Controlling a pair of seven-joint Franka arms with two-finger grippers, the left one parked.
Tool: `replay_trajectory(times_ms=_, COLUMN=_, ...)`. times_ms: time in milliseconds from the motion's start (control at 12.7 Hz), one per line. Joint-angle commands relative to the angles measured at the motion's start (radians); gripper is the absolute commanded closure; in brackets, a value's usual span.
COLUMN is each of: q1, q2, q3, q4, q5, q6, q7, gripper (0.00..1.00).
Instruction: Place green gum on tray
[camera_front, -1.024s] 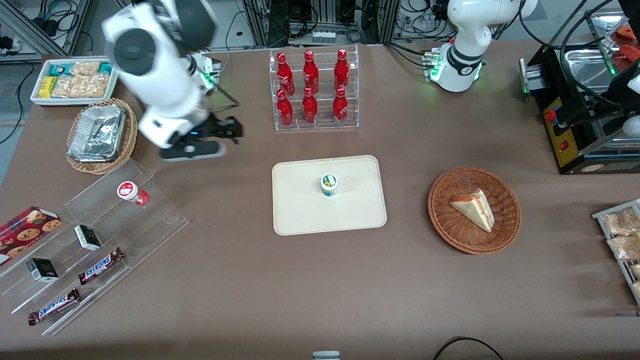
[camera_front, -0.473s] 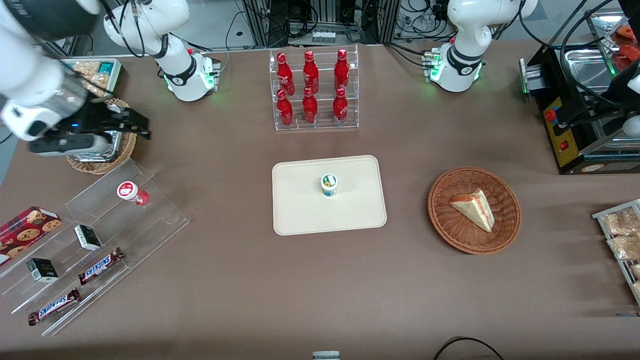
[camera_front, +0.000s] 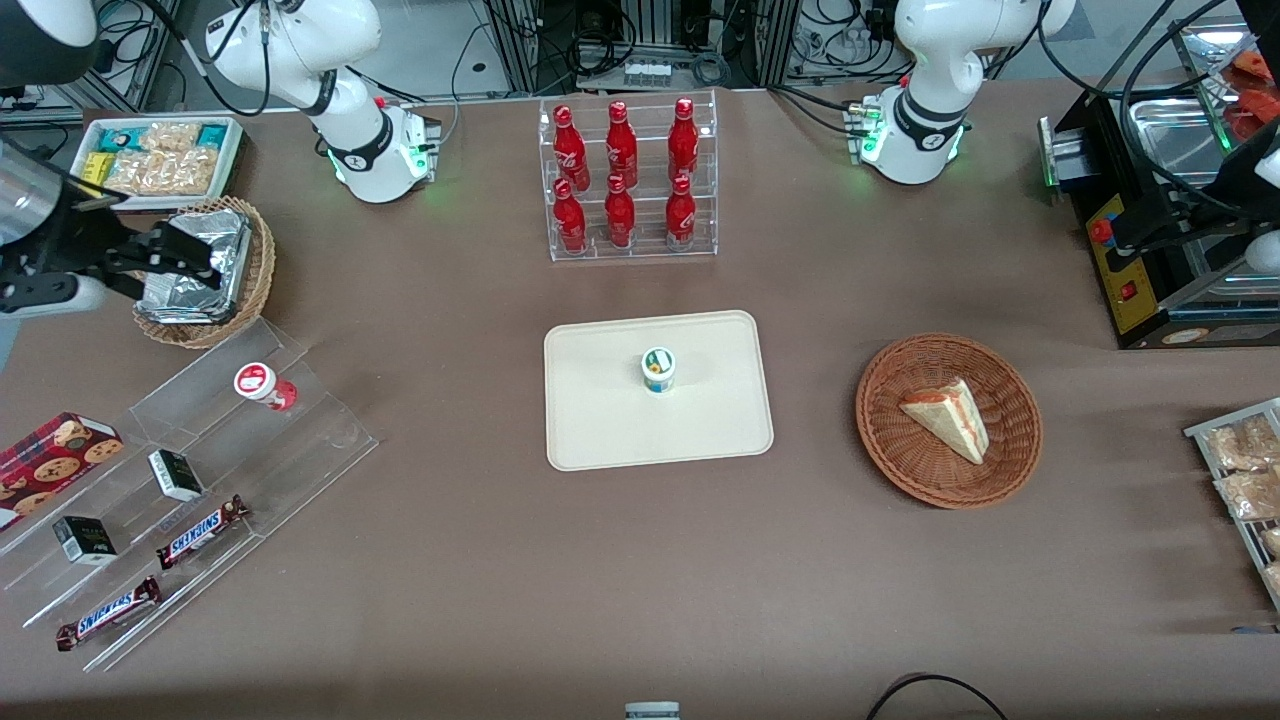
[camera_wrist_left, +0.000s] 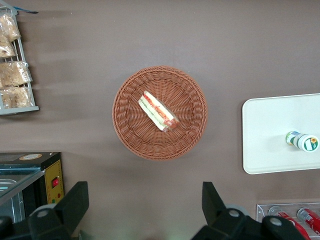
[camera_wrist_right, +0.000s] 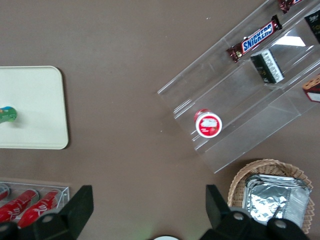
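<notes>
The green gum (camera_front: 658, 370), a small white bottle with a green-rimmed lid, stands upright on the cream-beige tray (camera_front: 600, 425) near its middle. It also shows on the tray (camera_wrist_right: 35, 107) in the right wrist view (camera_wrist_right: 7, 114) and on the tray (camera_wrist_left: 270, 135) in the left wrist view (camera_wrist_left: 302, 141). My gripper (camera_front: 205, 262) hangs high above the foil-filled wicker basket at the working arm's end, well away from the tray. Its fingers (camera_wrist_right: 75, 207) are spread wide with nothing between them; the gripper (camera_wrist_right: 147, 205) is open and empty.
A red-lidded bottle (camera_front: 262, 384) stands on the clear acrylic step shelf (camera_front: 300, 440) with candy bars and small boxes. A wicker basket (camera_front: 255, 290) holds foil. A rack of red cola bottles (camera_front: 628, 180) stands farther from the camera than the tray. A sandwich basket (camera_front: 880, 440) lies toward the parked arm.
My arm has swung away from near the cola rack toward the working arm's end of the table, over the foil basket. The green gum has stayed still on the tray.
</notes>
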Motion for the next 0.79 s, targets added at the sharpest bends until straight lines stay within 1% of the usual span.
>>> replay_trajectory(times_ms=0, q1=-0.084, q2=0.068, q3=0.073, q4=0.111, q5=-0.017, q6=-0.059, q7=-0.046, gripper=0.00)
replay_trajectory(times_ms=236, q1=-0.179, q2=0.077, q3=0.176, q4=0.124, q5=-0.017, q6=-0.065, q7=-0.046, gripper=0.00)
replay_trajectory(times_ms=394, q1=-0.268, q2=0.091, q3=0.264, q4=0.124, q5=-0.017, q6=-0.063, q7=-0.045, gripper=0.00)
replay_trajectory(times_ms=473, q1=-0.282, q2=0.092, q3=0.285, q4=0.124, q5=-0.017, q6=-0.063, q7=-0.042, gripper=0.00)
replay_trajectory(times_ms=709, q1=-0.299, q2=0.094, q3=0.290, q4=0.122, q5=-0.012, q6=-0.063, q7=-0.042, gripper=0.00)
